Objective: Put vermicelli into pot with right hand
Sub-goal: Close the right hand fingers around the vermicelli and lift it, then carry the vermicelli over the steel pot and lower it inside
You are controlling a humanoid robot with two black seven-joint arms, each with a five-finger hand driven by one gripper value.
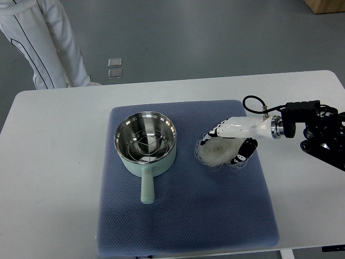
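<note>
A pale green pot (145,141) with a steel inside and a rack in it stands on the blue mat (183,216), its handle pointing toward the near edge. A whitish bundle of vermicelli (216,152) lies on the mat to the right of the pot. My right hand (229,144) comes in from the right and sits over the bundle, its fingers curled around it from the top and right side. The bundle still rests on the mat. The left arm does not show.
The mat lies on a white table (54,162). A person in white trousers (51,48) stands beyond the table's far left corner. A black cable (253,102) loops above my right wrist.
</note>
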